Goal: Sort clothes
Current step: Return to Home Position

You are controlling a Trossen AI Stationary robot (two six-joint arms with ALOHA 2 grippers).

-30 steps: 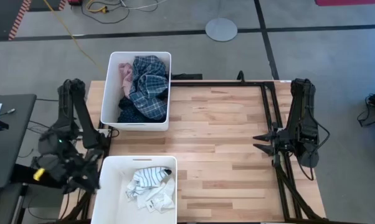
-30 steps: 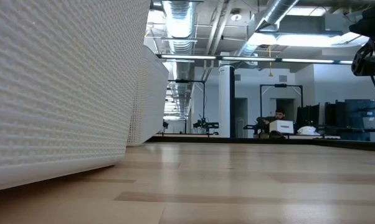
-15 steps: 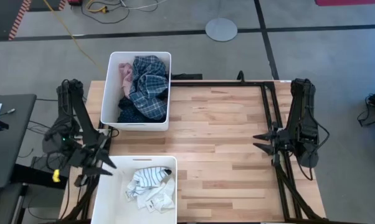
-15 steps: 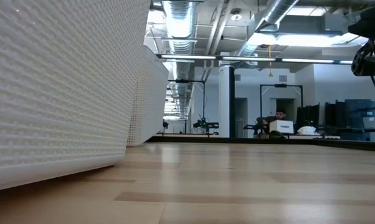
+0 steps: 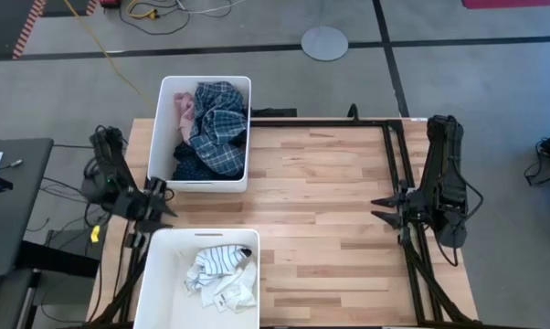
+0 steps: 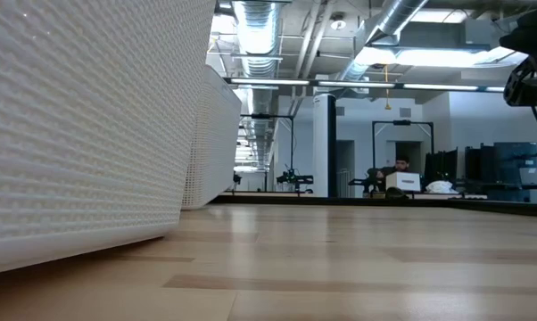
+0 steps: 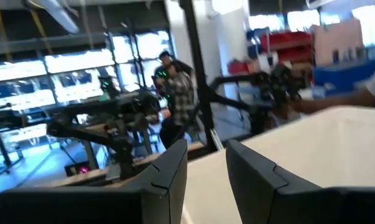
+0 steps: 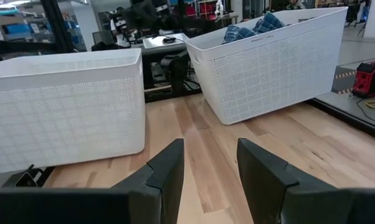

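**Robotics lab in an open industrial hall**

Lab/workshop setting, not a home. Ceiling is bare, w/ exposed ducts (image 6: pixel 260 22) & pipes (image 6: pixel 402 13). Grey concrete floor (image 5: pixel 458 100) has dark tape lines and a loose yellow cable (image 5: pixel 101 46) across it. Wooden table (image 5: pixel 330 201) has a black metal frame (image 5: pixel 396 155) carrying robot arms (image 5: pixel 442 164). In the bkgd there are more rigs (image 7: pixel 113 124), shelving w/ red bins (image 7: pixel 287 40), and a person (image 6: pixel 400 166) seated at a far desk.

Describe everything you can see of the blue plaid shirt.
The blue plaid shirt is soft, crumpled cloth in a blue-and-white check, lying heaped in the white bin at the far left corner of the table. It fills the bin's right side, beside the pink shirt and against a dark navy piece.
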